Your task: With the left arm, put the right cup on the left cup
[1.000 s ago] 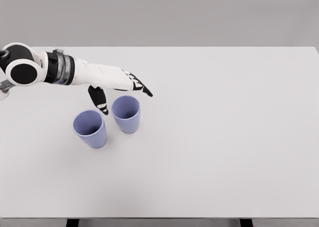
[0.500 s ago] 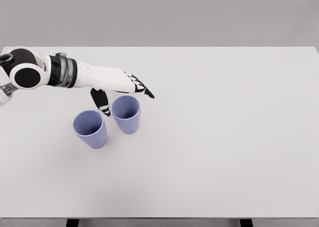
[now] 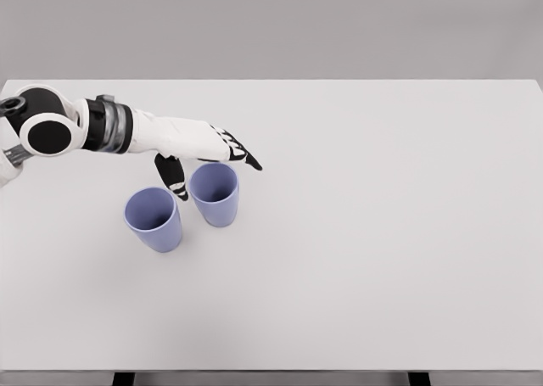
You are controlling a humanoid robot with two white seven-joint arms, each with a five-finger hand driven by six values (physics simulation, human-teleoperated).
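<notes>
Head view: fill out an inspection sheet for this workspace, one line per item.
Surface: white table, flat.
Job's things: right cup and left cup, both lavender, upright, mouths open, standing side by side with a narrow gap; not stacked.
Clutter: nothing seen.
Hands: left hand reaches in from the left, over the far rim of the right cup, fingers extended, thumb pointing down between the cups, holding nothing. Right hand not in view.
Cables: nothing seen.
Surroundings: plain grey wall behind the table; dark table legs at the bottom edge.
</notes>
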